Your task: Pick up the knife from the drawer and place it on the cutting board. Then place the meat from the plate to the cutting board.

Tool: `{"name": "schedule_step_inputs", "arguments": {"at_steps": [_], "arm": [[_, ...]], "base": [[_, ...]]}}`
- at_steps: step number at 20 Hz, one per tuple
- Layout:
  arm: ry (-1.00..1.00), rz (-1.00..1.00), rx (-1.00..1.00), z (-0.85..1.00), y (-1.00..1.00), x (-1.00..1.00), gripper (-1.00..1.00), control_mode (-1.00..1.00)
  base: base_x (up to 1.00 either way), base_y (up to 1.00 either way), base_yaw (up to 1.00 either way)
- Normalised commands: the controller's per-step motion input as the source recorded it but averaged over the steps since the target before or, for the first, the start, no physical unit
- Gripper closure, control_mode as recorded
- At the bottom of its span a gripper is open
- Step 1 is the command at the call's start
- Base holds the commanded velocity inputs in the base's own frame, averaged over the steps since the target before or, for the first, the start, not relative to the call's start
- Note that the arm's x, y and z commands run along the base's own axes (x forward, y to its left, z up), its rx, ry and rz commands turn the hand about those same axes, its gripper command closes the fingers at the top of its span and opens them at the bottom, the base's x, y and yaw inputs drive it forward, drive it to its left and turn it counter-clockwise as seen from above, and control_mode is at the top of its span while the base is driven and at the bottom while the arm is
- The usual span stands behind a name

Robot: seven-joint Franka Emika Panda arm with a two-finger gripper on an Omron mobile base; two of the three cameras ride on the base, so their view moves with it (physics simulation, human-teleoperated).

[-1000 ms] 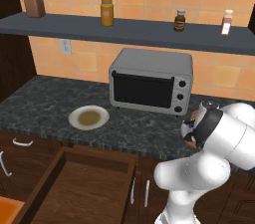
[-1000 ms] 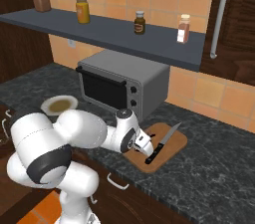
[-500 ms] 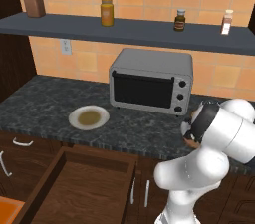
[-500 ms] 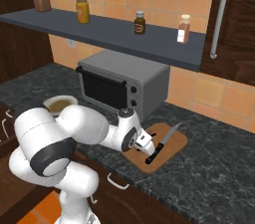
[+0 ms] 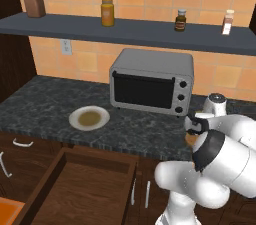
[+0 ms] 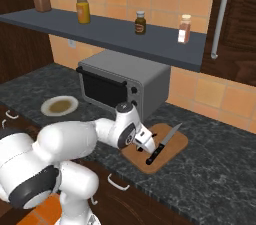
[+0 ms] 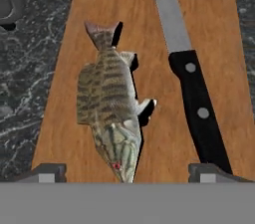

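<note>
No writing is legible on anything. The meat (image 7: 112, 118), a striped, fish-shaped lump, lies on the smooth wooden cutting board (image 7: 84, 29) beside the black-handled knife (image 7: 191, 78). The end effector (image 7: 129, 172) stands wide open above it, seemingly holding nothing.

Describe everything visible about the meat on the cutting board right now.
The meat is a small whole fish, tan-brown with darker bars, a pale greyish belly, fins and a forked tail. It lies flat on the light wooden cutting board, beside the knife without touching it, head toward the open claw, whose fingertips stand either side, clear of it.
</note>
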Motion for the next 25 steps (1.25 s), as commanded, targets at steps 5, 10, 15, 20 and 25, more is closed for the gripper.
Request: {"name": "schedule_step_inputs", "arguments": {"at_steps": [5, 10, 15, 20, 25], "arm": [[-0.11, 0.00, 0.04, 0.89, 0.01, -0.67, -1.00, -1.00], [-0.11, 0.03, 0.10, 0.95, 0.03, -0.58, -1.00, -1.00], [-0.06, 0.03, 0.11, 0.92, 0.23, -0.51, -1.00, -1.00], [-0.04, 0.03, 0.12, 0.81, 0.36, -0.48, -1.00, -1.00], [-0.03, 0.07, 0.15, 0.75, 0.35, -0.54, -1.00, -1.00]], "base": [[0.00, 0.00, 0.00], [0.00, 0.00, 0.00], [0.00, 0.00, 0.00], [0.00, 0.00, 0.00], [0.00, 0.00, 0.00]]}}
